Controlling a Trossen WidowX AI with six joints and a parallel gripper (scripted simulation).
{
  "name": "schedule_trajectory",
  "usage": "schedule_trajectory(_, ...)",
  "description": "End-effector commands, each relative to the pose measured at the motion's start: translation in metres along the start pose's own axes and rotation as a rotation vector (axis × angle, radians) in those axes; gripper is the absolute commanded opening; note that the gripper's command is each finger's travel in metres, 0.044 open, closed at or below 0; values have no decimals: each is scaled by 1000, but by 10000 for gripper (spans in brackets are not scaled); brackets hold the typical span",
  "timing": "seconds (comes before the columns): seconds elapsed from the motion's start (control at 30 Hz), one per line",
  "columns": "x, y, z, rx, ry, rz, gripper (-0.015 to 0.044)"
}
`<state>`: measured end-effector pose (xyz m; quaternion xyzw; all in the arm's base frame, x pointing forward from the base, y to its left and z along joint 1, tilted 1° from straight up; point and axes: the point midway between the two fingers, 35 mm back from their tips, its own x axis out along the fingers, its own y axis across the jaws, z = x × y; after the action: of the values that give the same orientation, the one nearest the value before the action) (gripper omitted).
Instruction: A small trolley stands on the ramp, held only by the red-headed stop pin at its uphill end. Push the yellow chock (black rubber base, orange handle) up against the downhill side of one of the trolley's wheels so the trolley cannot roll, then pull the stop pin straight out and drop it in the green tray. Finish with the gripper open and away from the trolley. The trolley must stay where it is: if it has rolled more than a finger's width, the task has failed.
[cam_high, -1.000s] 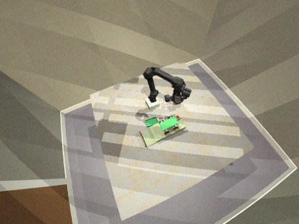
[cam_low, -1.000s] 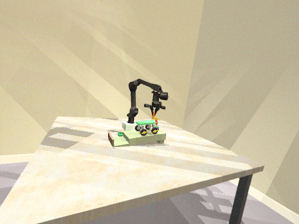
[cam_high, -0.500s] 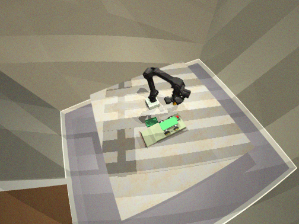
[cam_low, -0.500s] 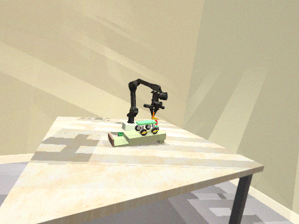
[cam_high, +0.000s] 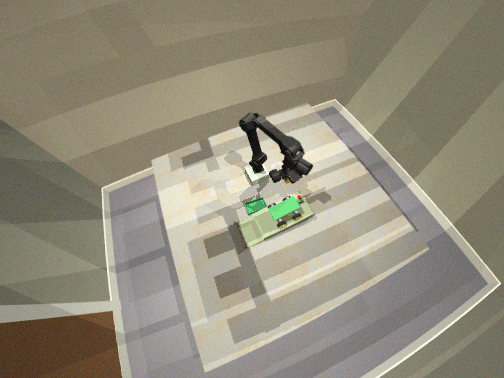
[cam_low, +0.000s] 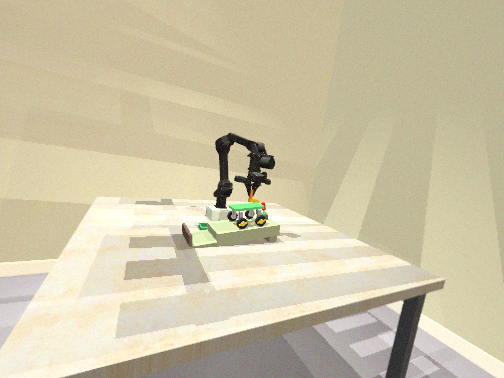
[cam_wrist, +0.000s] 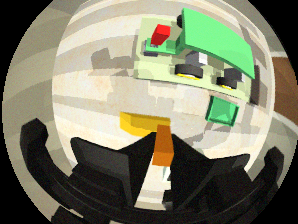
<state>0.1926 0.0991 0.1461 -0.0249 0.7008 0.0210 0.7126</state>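
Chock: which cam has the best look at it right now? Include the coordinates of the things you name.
Wrist. It shows the chock's yellow body (cam_wrist: 142, 123) and the orange handle (cam_wrist: 163, 146) between the fingers. Exterior gives only a small orange-yellow patch (cam_low: 253, 200) below the arm, behind the trolley (cam_low: 246, 206). Top shows just an orange speck (cam_high: 287, 180), mostly covered by the arm.
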Motion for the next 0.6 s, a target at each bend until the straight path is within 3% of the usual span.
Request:
schedule_trajectory(0.0, 1, -14, 3, -4, -2, 2, 0)
schedule_trajectory(0.57, 4, -69, 16, -4, -4, -3, 0)
